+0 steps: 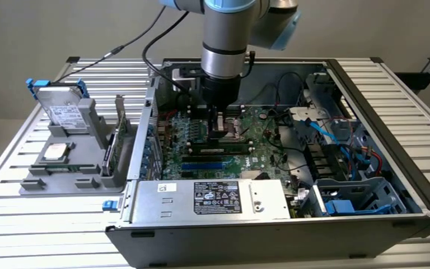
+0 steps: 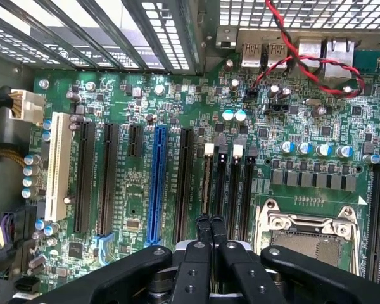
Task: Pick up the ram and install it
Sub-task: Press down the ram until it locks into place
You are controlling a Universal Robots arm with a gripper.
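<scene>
The jaws (image 1: 219, 133) are closed tight, finger against finger, with nothing visibly gripped between them; in the wrist view the two black fingertips (image 2: 209, 223) meet over the row of memory slots on the motherboard (image 2: 139, 95). In the exterior view they hang straight down from the arm (image 1: 226, 33) inside the open computer case (image 1: 394, 129), their tips just above or touching the ram (image 1: 220, 148), which lies seated lengthwise in a slot right beneath them. Whether tips and stick actually touch cannot be told.

Just beyond the ram, toward the near side of the case, are a blue slot (image 1: 208, 166) and the metal power supply box (image 1: 208, 199) with its black label. On the exterior view's right the case holds loose cables and a blue-trimmed drive cage (image 1: 357, 199). The processor socket (image 2: 310, 231) sits beside the memory slots in the wrist view, with a long blue expansion slot (image 2: 156, 183) further off.

Outside the case, on the exterior view's left, a grey holder (image 1: 73, 168) stands on the slatted surface (image 1: 20, 235). It carries an upright silver hard drive (image 1: 62, 109), a processor chip (image 1: 56, 151) lying flat, and a green card (image 1: 114, 143) set on edge.
</scene>
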